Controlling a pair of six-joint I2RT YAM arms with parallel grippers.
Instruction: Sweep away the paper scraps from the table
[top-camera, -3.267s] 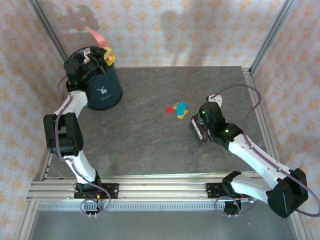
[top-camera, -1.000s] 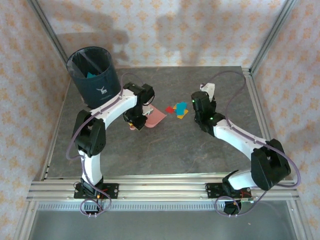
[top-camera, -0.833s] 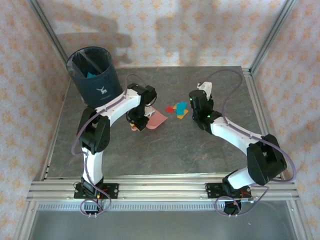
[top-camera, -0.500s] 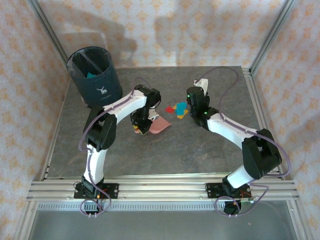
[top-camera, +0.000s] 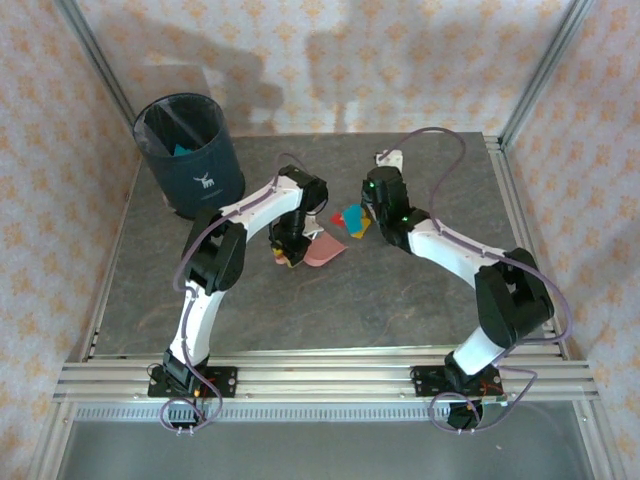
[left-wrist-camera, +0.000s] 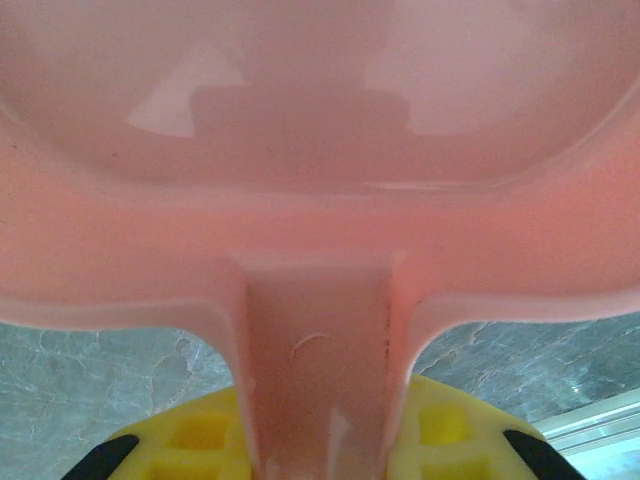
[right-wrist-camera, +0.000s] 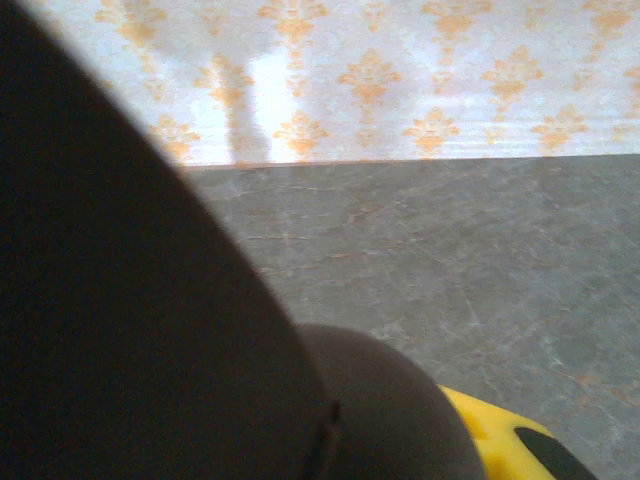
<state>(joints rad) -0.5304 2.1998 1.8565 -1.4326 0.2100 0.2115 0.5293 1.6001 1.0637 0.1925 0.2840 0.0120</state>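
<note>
A small pile of red, yellow-orange and teal paper scraps (top-camera: 351, 218) lies on the table (top-camera: 400, 290) near its middle. My left gripper (top-camera: 287, 252) is shut on the handle of a pink dustpan (top-camera: 324, 249), which sits just left of and below the scraps. In the left wrist view the dustpan (left-wrist-camera: 320, 150) spreads across the top, and its handle (left-wrist-camera: 318, 370) runs down between my yellow fingers (left-wrist-camera: 200, 440). My right gripper (top-camera: 373, 203) is right beside the scraps on their right, shut on a dark brush (right-wrist-camera: 150, 300). One yellow finger (right-wrist-camera: 495, 435) shows beside the brush.
A dark blue bin (top-camera: 195, 160) stands at the table's back left corner, with a teal piece inside. Silver rails (top-camera: 300, 380) edge the table, and patterned walls close it in. Open grey surface lies in front of both arms.
My left arm came from over the bin and slid the dustpan right, close to the scraps. My right gripper moved left and back with the brush, up against the pile.
</note>
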